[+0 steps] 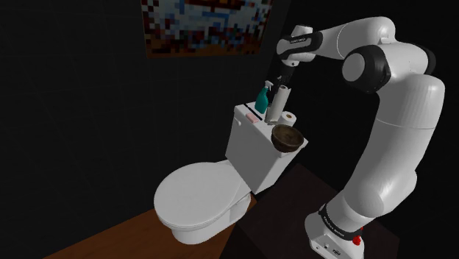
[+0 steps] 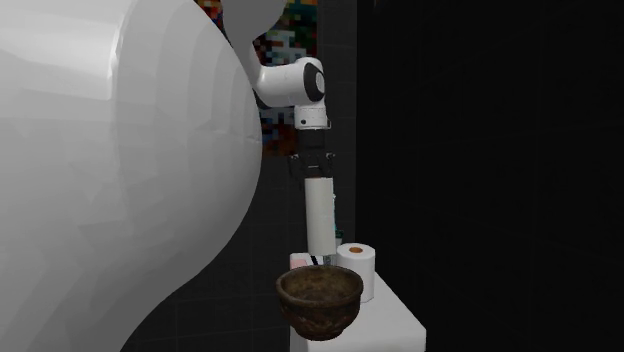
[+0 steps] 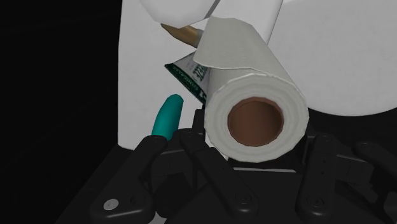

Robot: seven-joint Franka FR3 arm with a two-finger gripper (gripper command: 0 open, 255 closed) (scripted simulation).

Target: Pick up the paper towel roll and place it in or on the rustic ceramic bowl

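The gripper (image 1: 283,79) is clamped on the paper towel roll's (image 1: 278,103) top, upright, just above the shoulder view's centre. Lift it straight, then lower it squarely over the brown bowl (image 1: 287,138) below.

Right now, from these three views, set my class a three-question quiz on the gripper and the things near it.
1. True or false: the paper towel roll lies inside the brown bowl.
2. What does the gripper clasp? A) teal spray bottle B) paper towel roll C) small toilet roll
3. Fill in: the bowl stands on the toilet's ____.
Key: 1 false; 2 B; 3 tank.
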